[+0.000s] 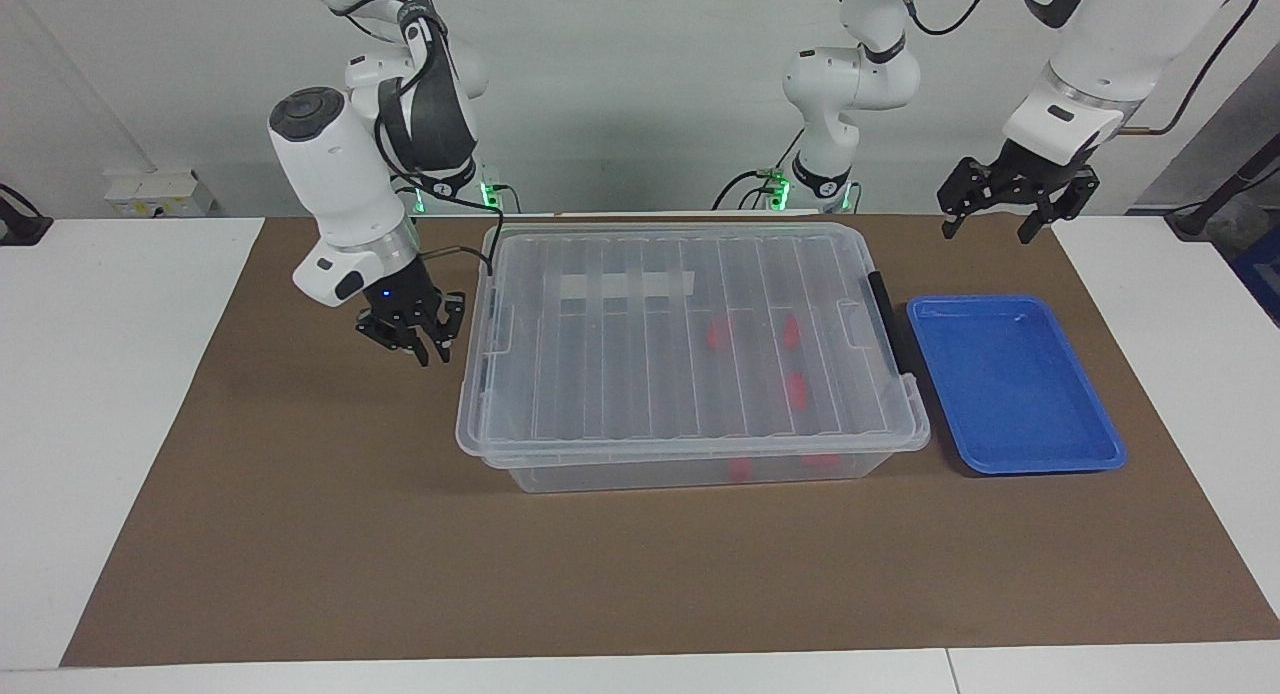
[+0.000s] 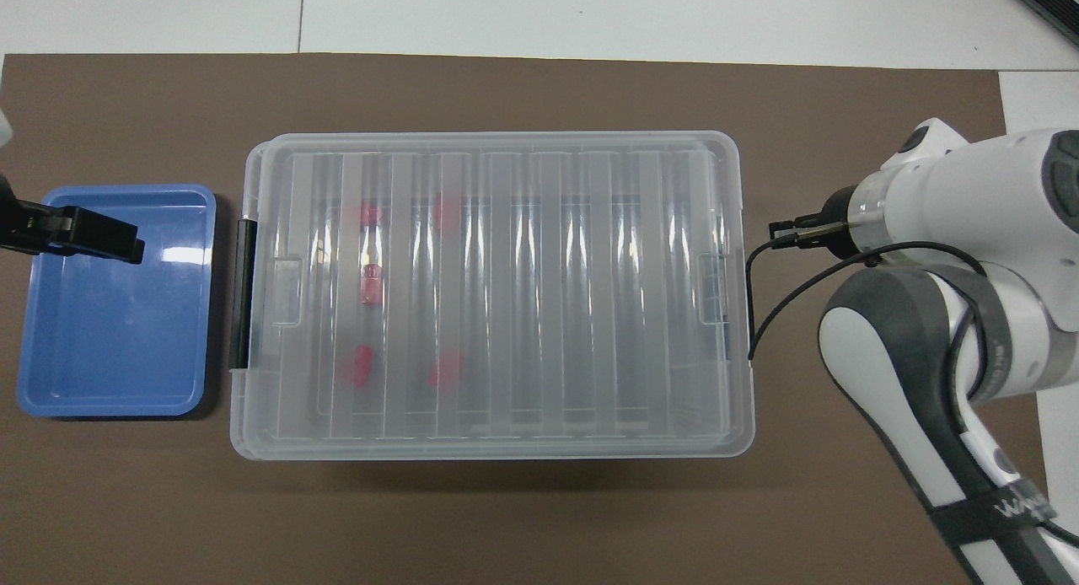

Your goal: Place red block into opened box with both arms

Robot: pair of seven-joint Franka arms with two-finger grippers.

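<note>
At the left of the facing view the right tool (image 1: 432, 354) hangs low over the desk (image 1: 300, 524), just beside the box (image 1: 690, 474) but apart from it and holding nothing. It stands narrow, just starting to open. That spot suits work on the short end of the lid (image 1: 620, 374).

In the middle of the frame the ribbed lid lies flat on the box, so the box is covered, not open. Through the clear plastic the red blocks (image 1: 795, 389) show inside it, gathered toward its right-hand half. By my reading they are already where the task wants them.

Right of the box, just beside its black handle (image 1: 885, 319), sits the blue tray (image 1: 1040, 466) — probably where the blocks were supplied.

At the upper right the left tool (image 1: 988, 232) is raised, spread wide and holding nothing. The overhead view puts it over the tray's edge; this arm waits.

Counted — two arms, two tools, one box, one lid, five red blocks, one tray.
</note>
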